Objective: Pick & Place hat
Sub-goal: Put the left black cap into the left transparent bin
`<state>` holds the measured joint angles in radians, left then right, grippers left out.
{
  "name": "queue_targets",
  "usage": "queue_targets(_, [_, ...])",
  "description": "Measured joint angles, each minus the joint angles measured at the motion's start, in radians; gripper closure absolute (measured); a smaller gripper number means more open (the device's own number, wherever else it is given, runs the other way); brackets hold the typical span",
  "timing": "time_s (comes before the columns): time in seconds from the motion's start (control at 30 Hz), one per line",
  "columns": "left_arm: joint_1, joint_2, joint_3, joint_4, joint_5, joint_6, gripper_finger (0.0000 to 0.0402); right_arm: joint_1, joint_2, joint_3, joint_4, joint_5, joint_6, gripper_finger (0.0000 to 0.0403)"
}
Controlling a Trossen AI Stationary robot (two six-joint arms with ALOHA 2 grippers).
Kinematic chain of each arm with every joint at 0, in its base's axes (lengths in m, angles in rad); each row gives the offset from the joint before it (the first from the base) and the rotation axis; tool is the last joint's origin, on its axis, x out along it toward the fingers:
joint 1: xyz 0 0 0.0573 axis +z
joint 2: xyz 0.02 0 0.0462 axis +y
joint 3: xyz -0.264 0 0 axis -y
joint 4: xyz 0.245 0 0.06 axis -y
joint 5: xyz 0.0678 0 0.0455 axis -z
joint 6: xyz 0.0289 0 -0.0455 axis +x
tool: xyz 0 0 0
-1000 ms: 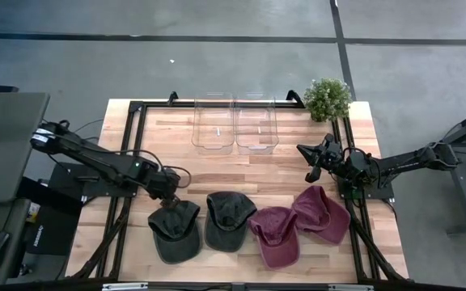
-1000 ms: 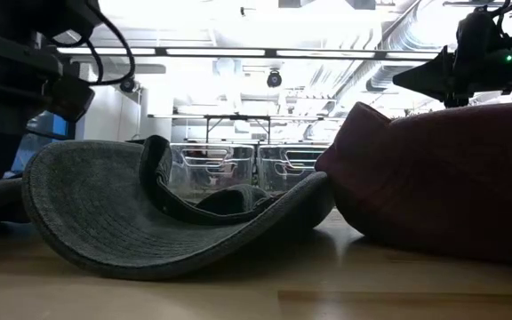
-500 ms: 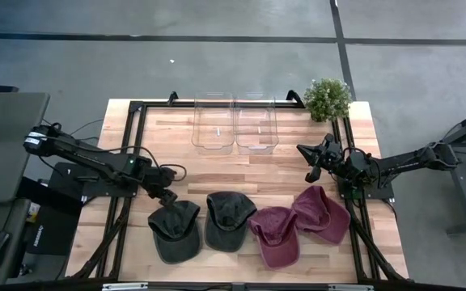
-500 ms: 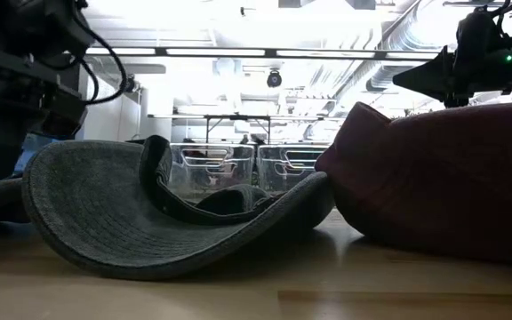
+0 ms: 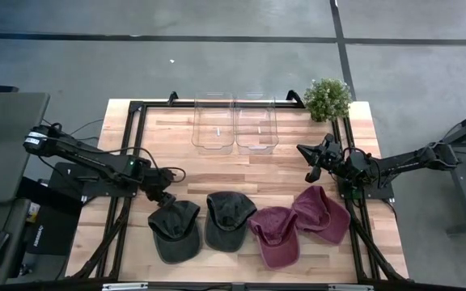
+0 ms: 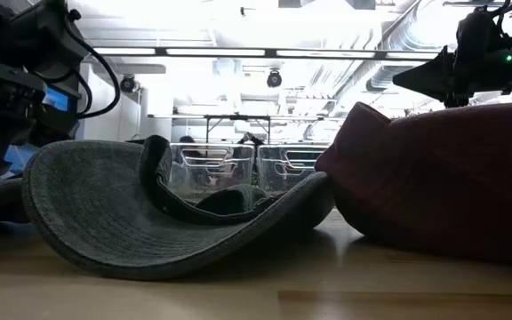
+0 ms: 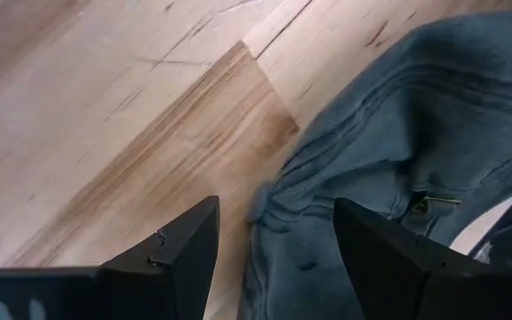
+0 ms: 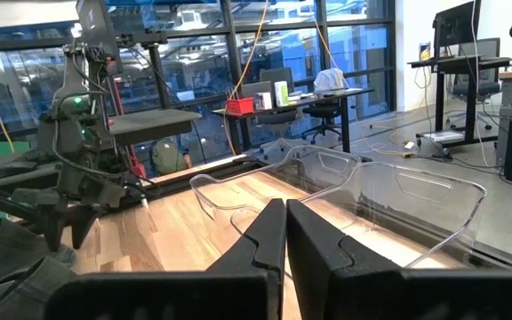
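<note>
Four caps lie in a row near the table's near edge: two dark grey ones [image 5: 175, 230] [image 5: 230, 218] and two maroon ones [image 5: 275, 234] [image 5: 322, 212]. My left gripper [image 5: 164, 196] is open and points down at the far edge of the leftmost grey cap [image 7: 398, 133]. In the left wrist view its fingers [image 7: 180, 253] stand on either side of that cap's rear rim [image 7: 278, 209]; I cannot tell whether they touch it. My right gripper [image 5: 310, 166] is shut and hovers beyond the maroon caps, holding nothing [image 8: 284, 213].
Two clear plastic bins [image 5: 213, 123] [image 5: 256, 123] stand side by side at the table's far edge, with a small potted plant [image 5: 328, 99] at the far right corner. Bare wood [image 5: 241, 166] lies between the bins and the caps. Black frame rails [image 5: 136, 121] run along both sides.
My left arm has lowered a little, its gripper staying at the leftmost grey cap's far rim. The caps lie as before, and the right arm has kept still.
</note>
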<state>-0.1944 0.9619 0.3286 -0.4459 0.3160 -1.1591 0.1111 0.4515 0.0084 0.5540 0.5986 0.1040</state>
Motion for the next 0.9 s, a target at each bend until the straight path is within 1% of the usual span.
queue_targets(0.1, [0.0,0.0,0.0,0.002,0.018,0.0,0.0188,0.0,0.0,0.0,0.0,0.0,0.0,0.0398])
queue_targets(0.53, [-0.002,0.043,0.001,0.037,0.016,-0.006,0.0188,0.0,0.0,0.0,0.0,0.0,0.0,0.0394])
queue_targets(0.9, [-0.002,0.044,0.001,0.043,0.033,-0.02,0.0188,0.0,0.0,0.0,0.0,0.0,0.0,0.0397])
